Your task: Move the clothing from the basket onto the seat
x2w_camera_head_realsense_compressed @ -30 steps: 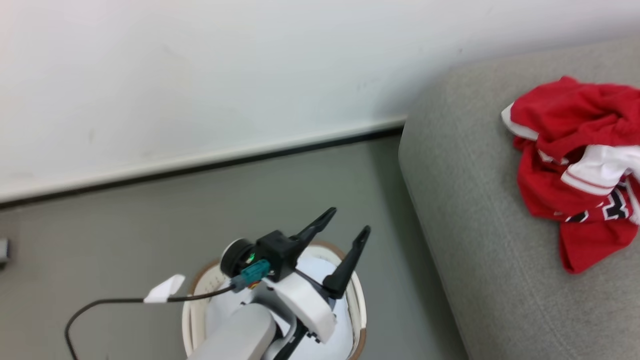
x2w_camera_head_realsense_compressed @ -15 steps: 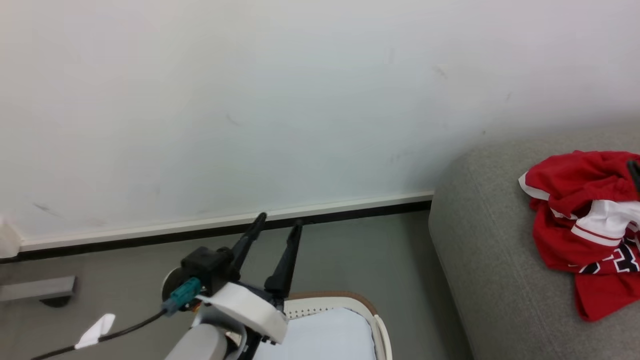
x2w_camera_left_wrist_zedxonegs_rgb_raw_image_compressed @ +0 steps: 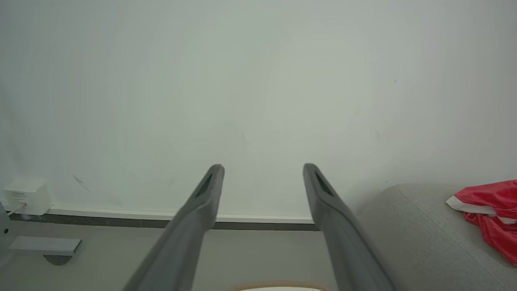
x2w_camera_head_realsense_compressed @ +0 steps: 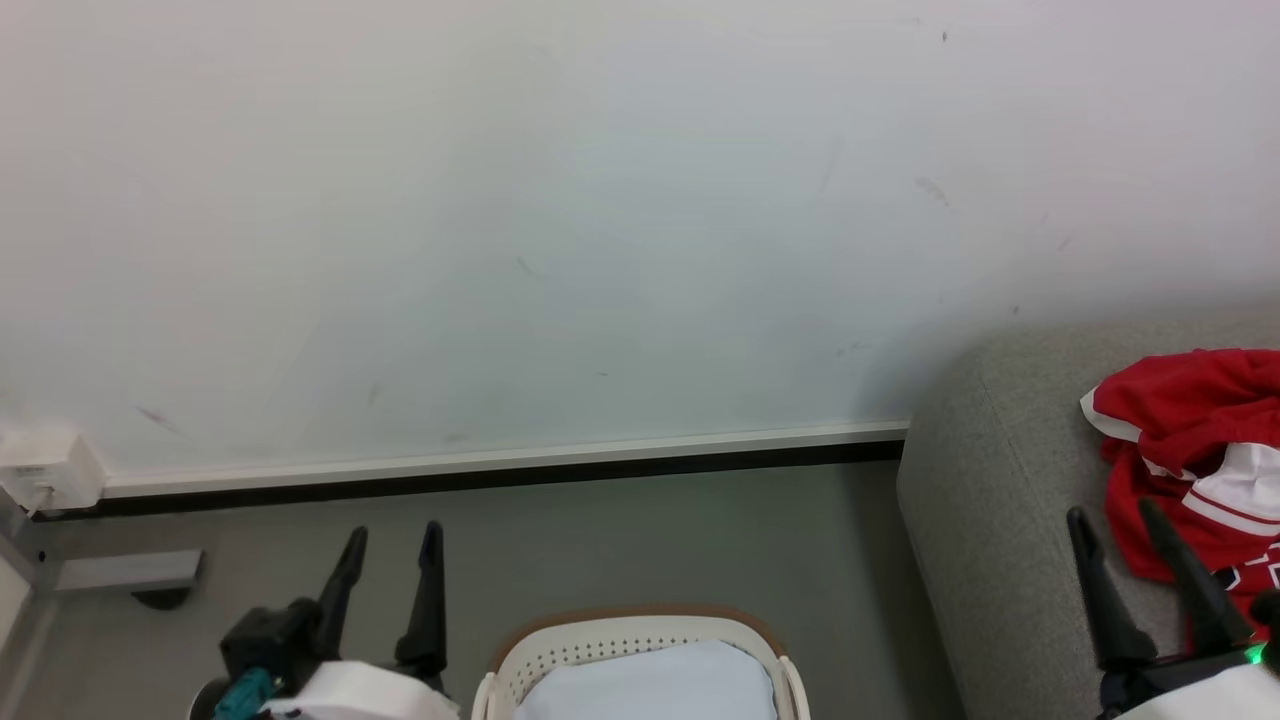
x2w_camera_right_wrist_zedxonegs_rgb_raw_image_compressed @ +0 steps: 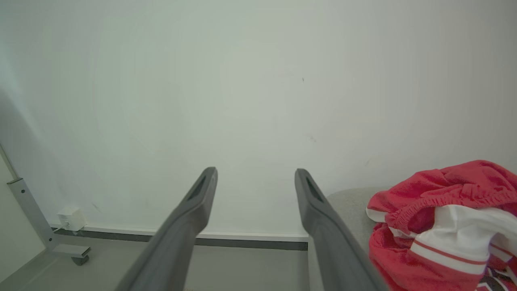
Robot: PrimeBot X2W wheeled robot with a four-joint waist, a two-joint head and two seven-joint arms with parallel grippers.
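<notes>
The red clothing (x2w_camera_head_realsense_compressed: 1190, 450) with white panels lies crumpled on the grey seat (x2w_camera_head_realsense_compressed: 990, 520) at the right, also seen as clothing (x2w_camera_right_wrist_zedxonegs_rgb_raw_image_compressed: 440, 226) and clothing (x2w_camera_left_wrist_zedxonegs_rgb_raw_image_compressed: 488, 210). The cream basket (x2w_camera_head_realsense_compressed: 640, 640) with a brown rim stands on the floor at the bottom centre, a pale bluish-white cloth (x2w_camera_head_realsense_compressed: 650, 685) inside it. My left gripper (x2w_camera_head_realsense_compressed: 395, 535) is open and empty at the lower left, left of the basket. My right gripper (x2w_camera_head_realsense_compressed: 1110, 515) is open and empty at the lower right, over the seat beside the clothing. In the wrist views the left gripper (x2w_camera_left_wrist_zedxonegs_rgb_raw_image_compressed: 262, 167) and right gripper (x2w_camera_right_wrist_zedxonegs_rgb_raw_image_compressed: 254, 171) point at the wall.
A white wall (x2w_camera_head_realsense_compressed: 600, 220) with a dark skirting strip (x2w_camera_head_realsense_compressed: 500, 475) runs behind. A white box (x2w_camera_head_realsense_compressed: 50, 470) is fixed low on the wall at the left, beside a grey metal foot (x2w_camera_head_realsense_compressed: 120, 572). The floor (x2w_camera_head_realsense_compressed: 650, 540) is grey.
The head camera has tilted up, so the basket and seat sit lower in view. My left gripper has swung away from over the basket to its left. My right gripper has come into view.
</notes>
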